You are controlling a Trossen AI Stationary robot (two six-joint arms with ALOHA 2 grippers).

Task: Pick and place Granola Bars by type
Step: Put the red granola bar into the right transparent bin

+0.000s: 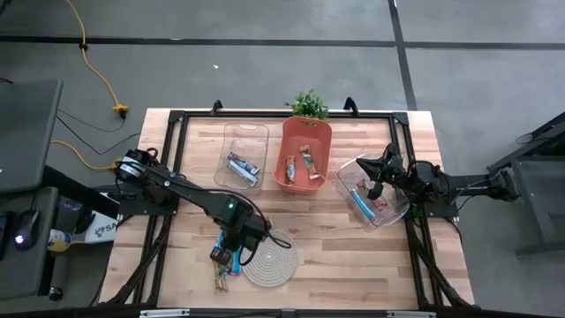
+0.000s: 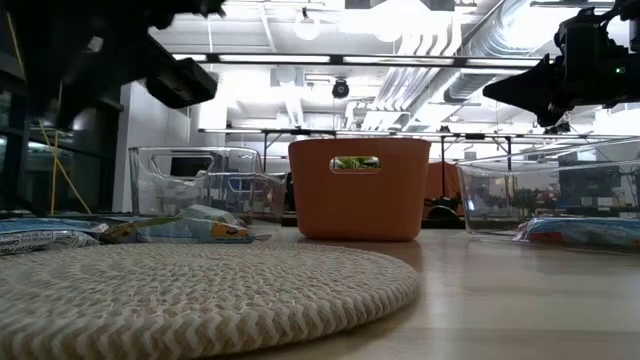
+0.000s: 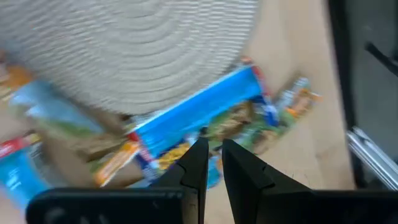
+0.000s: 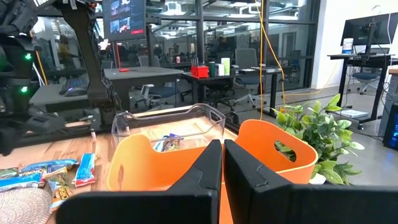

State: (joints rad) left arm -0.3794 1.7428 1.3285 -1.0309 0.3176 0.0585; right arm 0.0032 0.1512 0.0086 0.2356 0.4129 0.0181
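Note:
Several granola bars [image 1: 226, 263] lie in a loose pile on the table at the left rim of the round woven mat. In the left wrist view a light blue bar [image 3: 199, 115] lies over a green-brown one [image 3: 249, 127]. My left gripper [image 1: 228, 253] hovers just above this pile with its fingers [image 3: 198, 165] a narrow gap apart, and nothing shows between them. My right gripper [image 1: 375, 183] is shut and empty over the right clear bin [image 1: 395, 212], which holds a light blue bar [image 1: 363, 202]. More bars lie in the left clear bin [image 1: 243, 165] and the orange basket [image 1: 301, 164].
The woven mat [image 1: 269, 257] lies near the table's near edge. The left clear bin [image 1: 246, 132], the orange basket [image 1: 305, 131] and the right clear bin stand in a row across the middle. A small plant [image 1: 309, 104] stands at the far edge. Bare wood lies between mat and bins.

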